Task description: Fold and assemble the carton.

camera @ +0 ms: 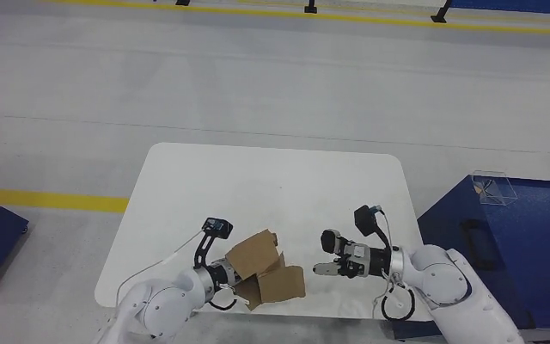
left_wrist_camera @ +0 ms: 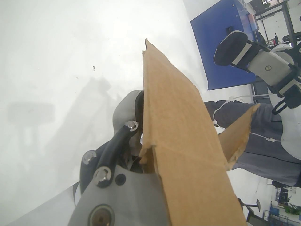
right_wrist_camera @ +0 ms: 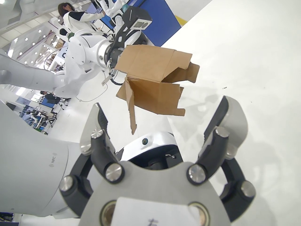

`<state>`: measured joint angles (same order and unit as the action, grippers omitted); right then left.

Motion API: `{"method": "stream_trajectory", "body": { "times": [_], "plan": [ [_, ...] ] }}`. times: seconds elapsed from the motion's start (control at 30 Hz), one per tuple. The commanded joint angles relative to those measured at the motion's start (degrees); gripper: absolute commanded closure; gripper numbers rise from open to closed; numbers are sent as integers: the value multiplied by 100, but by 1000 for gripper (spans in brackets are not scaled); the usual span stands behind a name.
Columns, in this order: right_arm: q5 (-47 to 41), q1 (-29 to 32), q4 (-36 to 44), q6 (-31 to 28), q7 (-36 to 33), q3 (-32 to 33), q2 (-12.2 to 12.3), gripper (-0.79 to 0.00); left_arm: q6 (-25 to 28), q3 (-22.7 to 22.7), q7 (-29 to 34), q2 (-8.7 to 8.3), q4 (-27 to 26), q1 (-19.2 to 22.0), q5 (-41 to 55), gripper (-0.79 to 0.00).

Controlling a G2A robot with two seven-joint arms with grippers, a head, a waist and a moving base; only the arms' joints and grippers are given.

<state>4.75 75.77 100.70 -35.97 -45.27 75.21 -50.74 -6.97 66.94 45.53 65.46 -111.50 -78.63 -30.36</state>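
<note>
Over the near edge of the table (camera: pixel 258 181), my left gripper (camera: pixel 225 273) is clamped on one panel of the brown carton (camera: pixel 262 267), holding it clear of the tabletop. The carton is only partly formed, its flaps splayed and one hanging down. My right gripper (camera: pixel 324 255) hovers over the same edge of the table, fingers spread wide, pointing at the carton and apart from it.
</note>
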Motion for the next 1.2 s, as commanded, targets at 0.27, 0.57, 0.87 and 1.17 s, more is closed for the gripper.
{"method": "stream_trajectory", "body": {
  "times": [0.27,0.57,0.87,1.17],
  "plan": [
    [114,321,64,1453,1652,604,-45,-785,-2582,167,1821,262,2014,1289,5102,0],
    [114,321,64,1453,1652,604,-45,-785,-2782,56,1958,291,2154,1415,5333,0],
    [1444,362,121,2013,2160,54,-142,-785,-3079,-142,1906,359,2771,1674,6990,0],
    [1566,67,-259,1972,2129,-677,-305,-785,-2601,-309,1290,357,2736,1710,6757,0]
  ]
}}
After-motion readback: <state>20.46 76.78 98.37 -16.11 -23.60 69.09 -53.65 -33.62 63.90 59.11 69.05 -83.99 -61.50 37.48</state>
